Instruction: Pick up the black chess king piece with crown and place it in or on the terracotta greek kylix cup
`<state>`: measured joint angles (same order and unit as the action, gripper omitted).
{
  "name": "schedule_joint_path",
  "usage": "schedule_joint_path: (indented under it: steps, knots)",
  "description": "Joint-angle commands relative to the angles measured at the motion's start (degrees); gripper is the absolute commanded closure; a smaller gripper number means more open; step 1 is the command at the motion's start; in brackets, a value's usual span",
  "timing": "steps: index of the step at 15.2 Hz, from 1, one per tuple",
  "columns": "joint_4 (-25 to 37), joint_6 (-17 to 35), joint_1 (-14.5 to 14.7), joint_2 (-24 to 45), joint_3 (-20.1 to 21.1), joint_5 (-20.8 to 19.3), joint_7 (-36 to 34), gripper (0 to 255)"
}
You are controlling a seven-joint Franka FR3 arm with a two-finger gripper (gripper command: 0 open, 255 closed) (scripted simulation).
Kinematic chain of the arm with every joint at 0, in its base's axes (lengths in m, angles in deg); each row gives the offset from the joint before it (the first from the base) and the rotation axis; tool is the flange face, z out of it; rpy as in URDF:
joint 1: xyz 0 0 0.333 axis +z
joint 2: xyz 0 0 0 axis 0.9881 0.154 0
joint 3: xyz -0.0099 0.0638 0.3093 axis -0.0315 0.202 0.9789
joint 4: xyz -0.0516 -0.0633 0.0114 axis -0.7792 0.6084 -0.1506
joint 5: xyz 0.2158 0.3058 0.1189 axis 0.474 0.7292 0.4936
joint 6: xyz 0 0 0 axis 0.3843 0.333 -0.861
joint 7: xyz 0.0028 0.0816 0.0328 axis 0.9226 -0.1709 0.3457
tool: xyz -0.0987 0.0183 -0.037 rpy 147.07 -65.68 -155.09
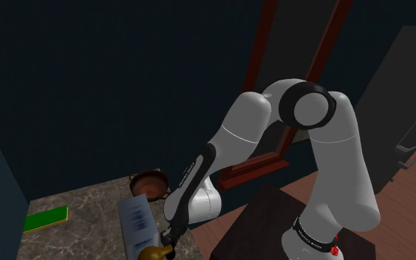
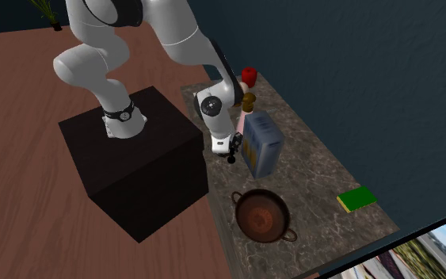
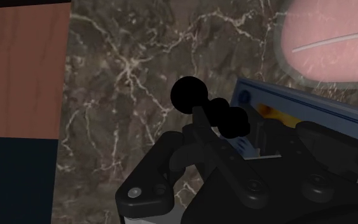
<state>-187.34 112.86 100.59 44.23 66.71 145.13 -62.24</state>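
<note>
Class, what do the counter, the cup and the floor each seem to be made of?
Counter: polished stone, likely marble, dark brown with pale veins. Cup: probably fired clay, reddish brown, with a slight sheen inside; metal is possible. Floor: wood, judging by its reddish-brown streaked grain.

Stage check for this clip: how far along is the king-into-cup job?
Done: the grasp looks made, the black end effector shut on the black crowned chess king piece. In hand: that piece, close beside the blue-grey box on the marble counter. Left: carrying it to the brown two-handled terracotta kylix cup, which looks empty, and releasing it.
</note>
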Motion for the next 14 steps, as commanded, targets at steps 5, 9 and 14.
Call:
schedule_joint_path:
  steps: [5,9,14]
  knots:
    - [0.0,-0.1,0.0,0.0,0.0,0.0,0.0,255]
    - [-1.8,-2.7,2.0,-4.1,-2.1,-2.0,-3.2,255]
    - [-3.9,-5.8,4.2,-9.1,-4.7,-5.1,-7.5,255]
